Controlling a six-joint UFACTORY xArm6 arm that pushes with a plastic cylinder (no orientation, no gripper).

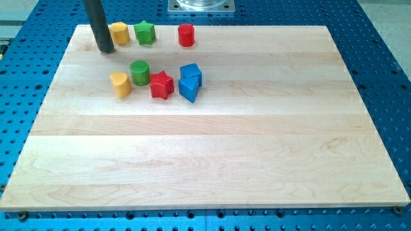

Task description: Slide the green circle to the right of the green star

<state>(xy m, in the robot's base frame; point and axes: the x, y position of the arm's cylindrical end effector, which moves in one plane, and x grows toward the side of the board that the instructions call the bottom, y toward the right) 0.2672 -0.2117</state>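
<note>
The green circle (140, 72) stands on the wooden board in the upper left part of the view, between a yellow heart (120, 84) on its left and a red star (162, 85) on its right. The green star (145, 32) sits near the board's top edge, directly above the circle, between a yellow hexagon (119, 33) and a red cylinder (186, 34). My tip (105, 49) rests on the board just left of the yellow hexagon, up and to the left of the green circle.
Two blue blocks (190, 81) lie close together right of the red star. The wooden board (212, 154) lies on a blue perforated table. A metal mount (201, 6) sits at the view's top.
</note>
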